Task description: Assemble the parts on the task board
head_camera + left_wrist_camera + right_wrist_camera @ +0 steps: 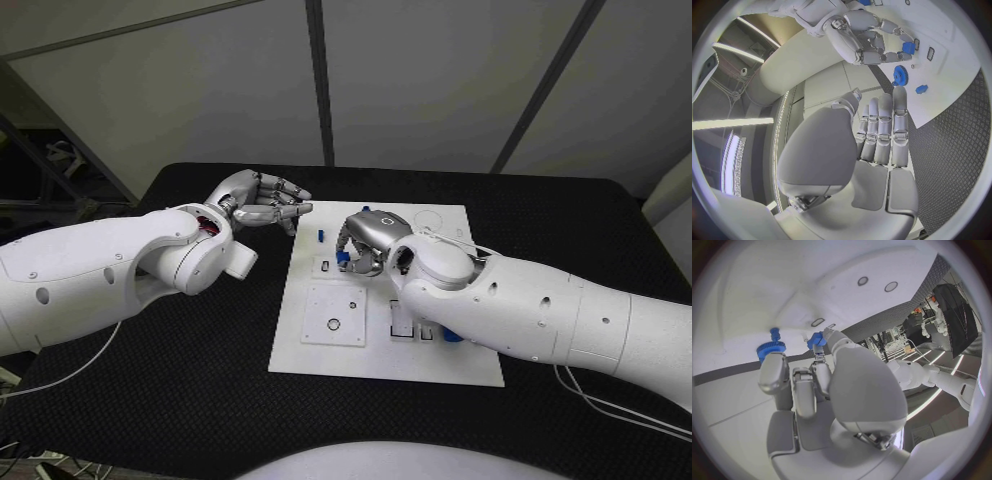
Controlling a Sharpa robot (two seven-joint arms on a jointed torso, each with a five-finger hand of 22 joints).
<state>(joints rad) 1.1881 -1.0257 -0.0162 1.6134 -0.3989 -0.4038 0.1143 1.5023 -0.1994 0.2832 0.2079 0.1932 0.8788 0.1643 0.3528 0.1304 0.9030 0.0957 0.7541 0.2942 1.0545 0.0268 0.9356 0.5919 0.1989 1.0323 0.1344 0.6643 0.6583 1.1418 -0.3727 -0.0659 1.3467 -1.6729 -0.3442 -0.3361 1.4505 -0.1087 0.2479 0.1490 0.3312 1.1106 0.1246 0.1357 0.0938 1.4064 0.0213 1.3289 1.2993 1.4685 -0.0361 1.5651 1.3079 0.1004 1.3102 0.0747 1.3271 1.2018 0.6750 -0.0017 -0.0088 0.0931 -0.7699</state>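
Note:
The white task board (pixel 433 360) lies mid-table. My right hand (pixel 361 242) hovers low over its far left part and pinches a small blue part (pixel 817 340) between its fingertips (pixel 820 356); the left wrist view shows the same part (pixel 909 47) in that right hand (pixel 861 35). Beside those fingers a blue gear (pixel 770 348) stands on the board, with a blue peg (pixel 774 332) just past it. The gear (pixel 900 75) and a small blue piece (pixel 921 89) sit near the board's edge. My left hand (pixel 263 203) is raised off the board's far left corner, its fingers (pixel 882 130) extended and holding nothing.
A raised white square (pixel 335 316) with a small hole sits on the board's left half. Narrow slots (pixel 401 326) lie next to it, and another blue piece (pixel 451 336) peeks out beside my right forearm. The black table (pixel 188 380) surrounds the board.

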